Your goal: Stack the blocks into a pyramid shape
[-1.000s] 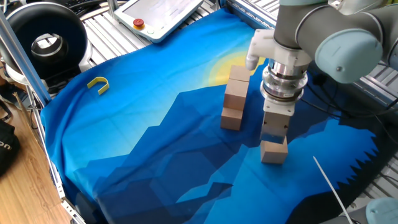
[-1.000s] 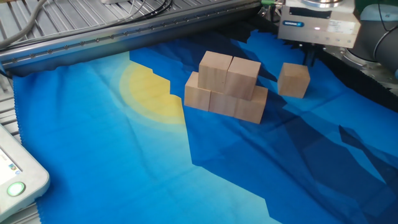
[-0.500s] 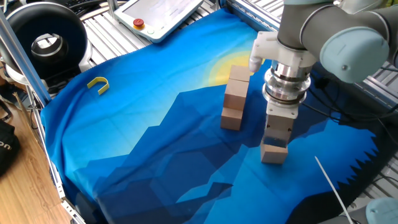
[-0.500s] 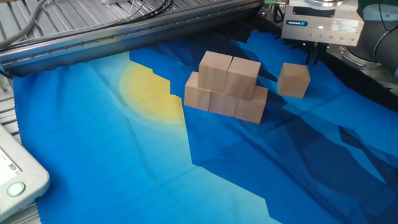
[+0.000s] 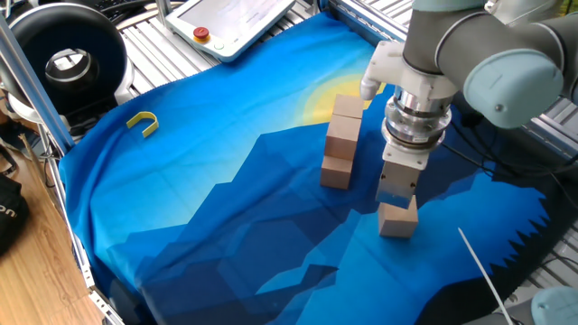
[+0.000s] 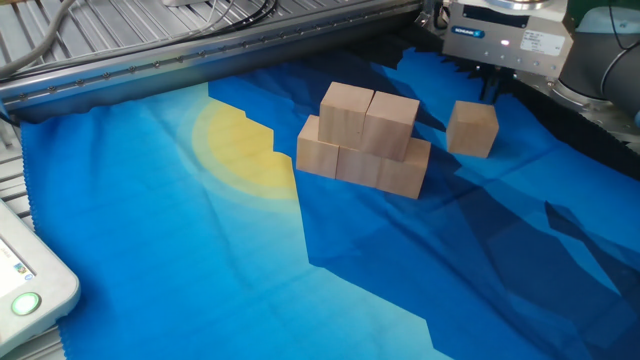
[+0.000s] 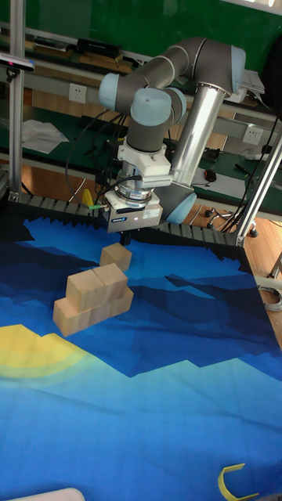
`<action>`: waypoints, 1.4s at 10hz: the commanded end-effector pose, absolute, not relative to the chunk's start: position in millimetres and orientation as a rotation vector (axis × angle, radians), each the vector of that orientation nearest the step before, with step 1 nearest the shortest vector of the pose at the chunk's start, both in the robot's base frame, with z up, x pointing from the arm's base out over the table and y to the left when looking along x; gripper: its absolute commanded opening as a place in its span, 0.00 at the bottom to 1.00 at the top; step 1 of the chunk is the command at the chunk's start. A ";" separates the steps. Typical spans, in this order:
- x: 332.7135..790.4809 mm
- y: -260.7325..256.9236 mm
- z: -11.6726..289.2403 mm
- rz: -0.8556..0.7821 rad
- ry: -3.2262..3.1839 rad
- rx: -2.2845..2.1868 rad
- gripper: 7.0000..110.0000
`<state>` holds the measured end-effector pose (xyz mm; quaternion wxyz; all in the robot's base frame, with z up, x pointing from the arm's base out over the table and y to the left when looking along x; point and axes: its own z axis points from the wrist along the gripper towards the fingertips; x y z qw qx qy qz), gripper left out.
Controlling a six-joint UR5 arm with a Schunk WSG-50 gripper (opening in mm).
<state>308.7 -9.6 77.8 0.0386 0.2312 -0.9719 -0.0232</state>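
Note:
Five light-brown wooden blocks [image 6: 365, 140] form a stack, three below and two on top; this stack also shows in one fixed view [image 5: 341, 143] and in the tall fixed view [image 7: 92, 297]. A sixth block [image 6: 472, 128] rests alone on the blue cloth to the right of the stack [image 5: 397, 219] [image 7: 116, 255]. My gripper [image 5: 397, 197] hangs just above this lone block [image 6: 490, 90] [image 7: 128, 233]. Its fingers look closed, with nothing held between them. The block partly hides the fingertips.
A small yellow U-shaped piece [image 5: 143, 123] lies near the cloth's left edge. A white teach pendant [image 5: 230, 23] and a black round device [image 5: 68, 59] sit beyond the cloth. A metal rail [image 6: 200, 50] borders the far side.
The gripper has shifted slightly sideways above the lone block. No block has moved.

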 end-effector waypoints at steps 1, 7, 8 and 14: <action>304.7 -1.3 80.2 -0.160 -2.956 0.716 0.00; 302.3 -15.4 76.9 -0.055 -2.958 0.715 0.00; 300.7 -15.7 76.4 -0.048 -2.959 0.706 0.00; 290.8 4.3 84.6 -0.127 -2.948 0.646 0.00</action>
